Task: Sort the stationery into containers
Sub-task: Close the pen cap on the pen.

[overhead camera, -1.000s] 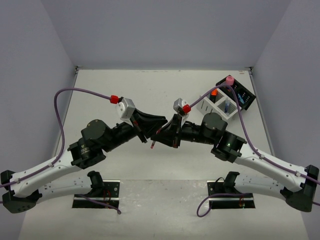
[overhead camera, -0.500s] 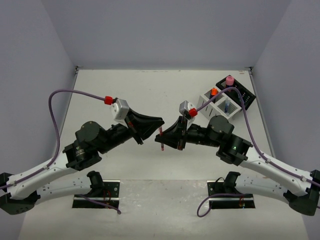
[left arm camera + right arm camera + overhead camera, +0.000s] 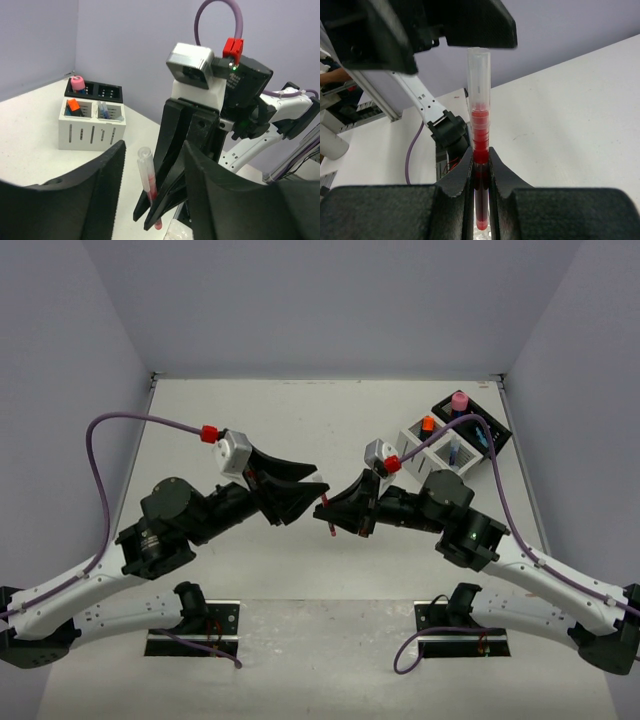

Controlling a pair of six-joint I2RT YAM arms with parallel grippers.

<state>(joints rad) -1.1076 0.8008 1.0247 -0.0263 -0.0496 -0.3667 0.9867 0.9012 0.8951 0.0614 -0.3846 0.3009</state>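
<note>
Bottom of the overhead view, nearest: both arm bases, with the arms angled inward to meet over the middle of the table (image 3: 240,415).

Centre frame: the right end effector (image 3: 326,510) is clamped on a red pen (image 3: 479,120), gripping low on the barrel. The clear cap end stands up past the fingers. The pen hangs in the air, off the table, roughly upright in the right wrist view. The left end effector (image 3: 318,477) sits just beside it with its fingers (image 3: 107,175) apart on either side of the pen, not touching it as far as I can tell. Only the right arm has hold of it.

Upper right of the overhead view, farthest: white organiser (image 3: 90,134) and black organiser (image 3: 114,96), set against each other.
- White organiser: an orange-capped highlighter (image 3: 427,424) in one compartment, blue pens (image 3: 455,452) in the other.
- Black organiser: a pink cylinder (image 3: 459,400) standing at one end.

Progress, my reading: well along. I see no loose stationery on the open table, though the arms hide part of it. The red pen looks like one of the last items. It has yet to be carried to the organisers and dropped in, likely beside the blue pens.
</note>
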